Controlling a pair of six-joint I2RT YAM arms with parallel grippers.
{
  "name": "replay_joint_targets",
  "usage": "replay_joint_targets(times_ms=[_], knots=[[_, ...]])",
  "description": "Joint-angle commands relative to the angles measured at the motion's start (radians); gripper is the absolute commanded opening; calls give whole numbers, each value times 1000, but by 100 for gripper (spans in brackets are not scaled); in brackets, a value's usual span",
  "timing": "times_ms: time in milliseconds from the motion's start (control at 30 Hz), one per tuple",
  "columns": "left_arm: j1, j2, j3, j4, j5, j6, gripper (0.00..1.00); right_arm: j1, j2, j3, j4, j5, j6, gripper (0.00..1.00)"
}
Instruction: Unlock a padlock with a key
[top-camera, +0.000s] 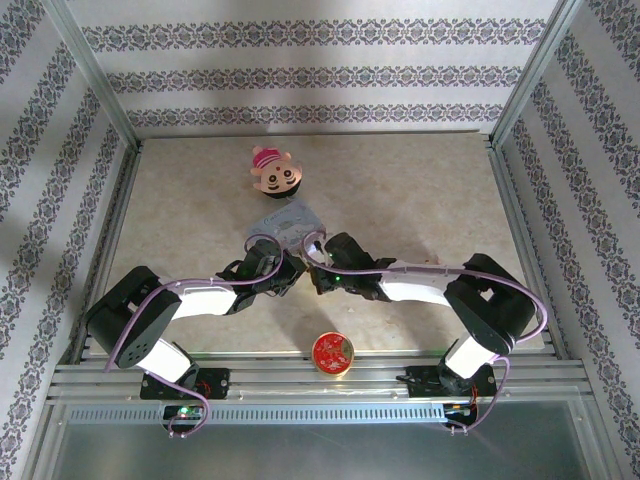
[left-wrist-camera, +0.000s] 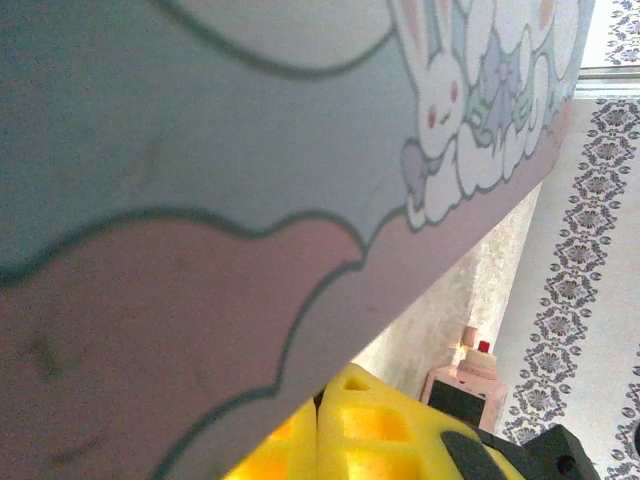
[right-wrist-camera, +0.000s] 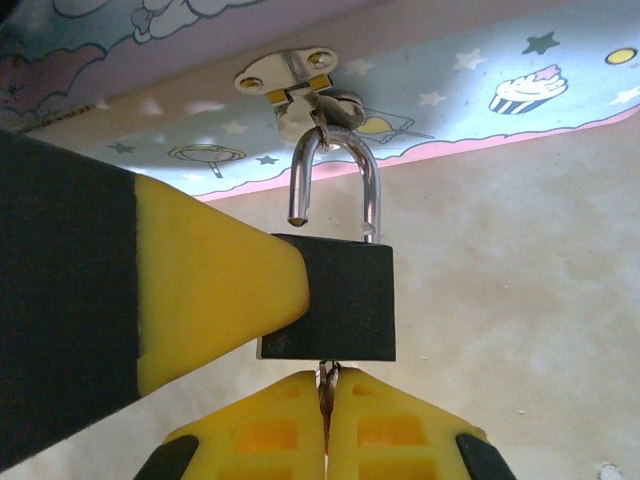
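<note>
The black padlock (right-wrist-camera: 345, 300) hangs by its silvery shackle (right-wrist-camera: 340, 150) from the hasp (right-wrist-camera: 290, 72) of the pastel tin (right-wrist-camera: 480, 90). The shackle's left leg ends clear above the body. The key (right-wrist-camera: 327, 378) sticks out of the padlock's underside, and my right gripper (right-wrist-camera: 327, 395) is shut on it. My left gripper's yellow finger (right-wrist-camera: 210, 290) lies against the padlock's upper left corner. In the left wrist view my left gripper (left-wrist-camera: 318, 405) is shut, close under the tin (left-wrist-camera: 250, 150). From above, the left gripper (top-camera: 288, 272) and right gripper (top-camera: 314, 275) meet in front of the tin (top-camera: 287, 222).
A pink doll-head toy (top-camera: 275, 172) lies behind the tin. A round red lid (top-camera: 332, 352) sits at the table's near edge between the arm bases. Patterned walls close in the table on three sides.
</note>
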Motion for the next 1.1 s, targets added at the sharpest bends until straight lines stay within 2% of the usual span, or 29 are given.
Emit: replay_joint_targets(times_ms=[0, 267, 467, 800, 833, 967, 1067], knots=[[2, 16, -8, -69, 54, -1, 0, -52, -32, -8, 125, -67, 58, 1], [2, 13, -12, -66, 59, 5, 0, -136, -25, -81, 299, -228, 186, 0], [2, 6, -18, -75, 69, 17, 0, -197, -18, -172, 505, -334, 326, 0], [6, -8, -48, -67, 58, 0, 0, -198, -7, -166, 531, -368, 358, 0], [6, -15, -51, -66, 54, 0, 3, -198, -7, -166, 530, -367, 358, 0], [6, -73, -50, -76, 24, 27, 33, -187, -8, -161, 511, -351, 343, 0], [6, -132, -29, -123, 2, 73, 50, -176, -4, -155, 496, -337, 334, 0]])
